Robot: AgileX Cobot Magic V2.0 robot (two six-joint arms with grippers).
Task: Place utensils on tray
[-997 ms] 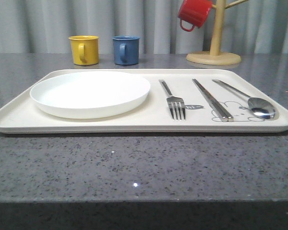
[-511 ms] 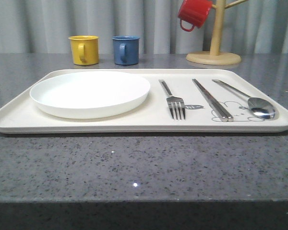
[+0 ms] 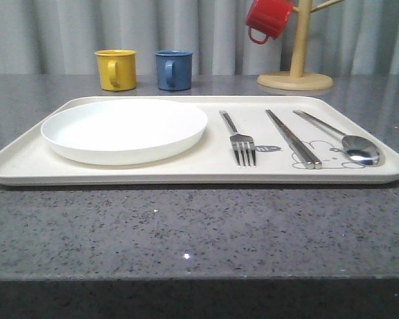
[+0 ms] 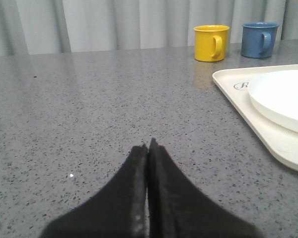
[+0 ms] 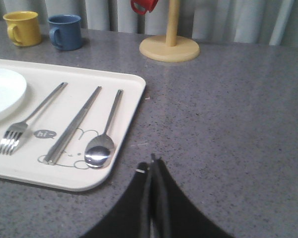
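The cream tray (image 3: 26,163) lies across the grey table. On it, from left to right, rest a white plate (image 3: 124,128), a fork (image 3: 241,141), a pair of chopsticks (image 3: 292,137) and a spoon (image 3: 346,140). In the right wrist view the fork (image 5: 32,117), chopsticks (image 5: 74,124) and spoon (image 5: 105,137) lie side by side on the tray (image 5: 131,111). My right gripper (image 5: 153,159) is shut and empty over bare table, just off the tray's corner. My left gripper (image 4: 148,144) is shut and empty over bare table, apart from the tray (image 4: 248,126) and plate (image 4: 283,96).
A yellow mug (image 3: 116,69) and a blue mug (image 3: 173,69) stand behind the tray. A wooden mug tree (image 3: 296,76) at the back right carries a red mug (image 3: 268,18). A grey curtain closes the far side. The table's front edge runs close below the tray.
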